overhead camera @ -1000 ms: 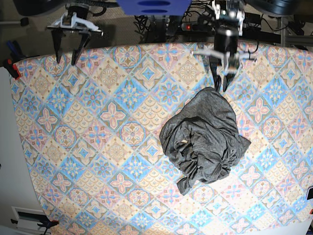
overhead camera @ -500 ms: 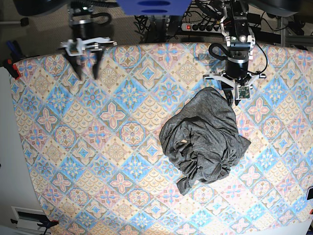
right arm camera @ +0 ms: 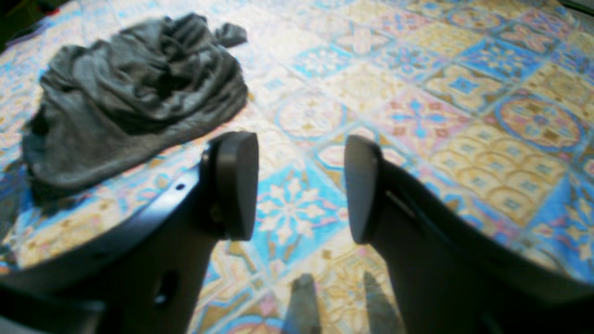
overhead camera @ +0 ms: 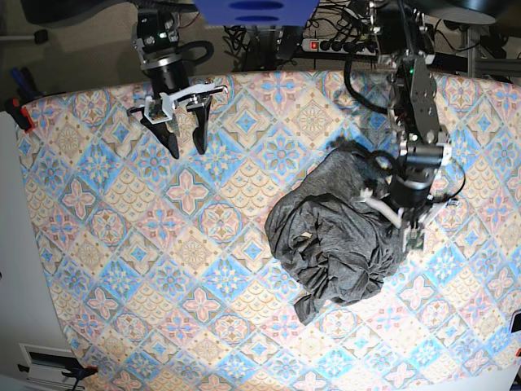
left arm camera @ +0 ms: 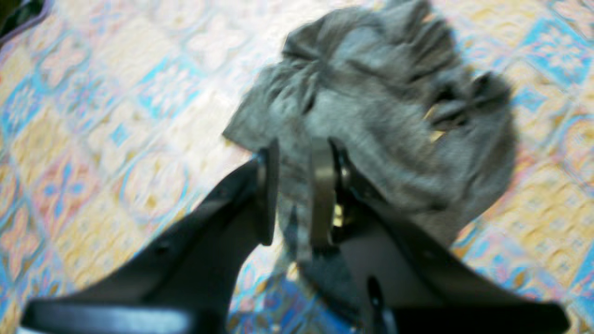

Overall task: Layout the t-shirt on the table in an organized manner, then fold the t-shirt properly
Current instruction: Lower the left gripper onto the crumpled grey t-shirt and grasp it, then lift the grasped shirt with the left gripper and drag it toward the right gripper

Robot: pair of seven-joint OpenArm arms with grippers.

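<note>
The shirt [overhead camera: 338,236] is dark heather grey, plain, with no print — only darker folds where it is crumpled. The table [overhead camera: 163,269] wears a pastel tiled cloth: diamonds of blue, pink and cream, each with a floral motif. Both grippers — left [left arm camera: 294,195], right [right arm camera: 301,185] — are black.

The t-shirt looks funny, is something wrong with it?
Yes. The t-shirt is scrunched into a lumpy heap on the right part of the table, not spread flat, so no sleeves or neck can be made out. The left hand is over its edge with grey cloth below its fingers.
</note>
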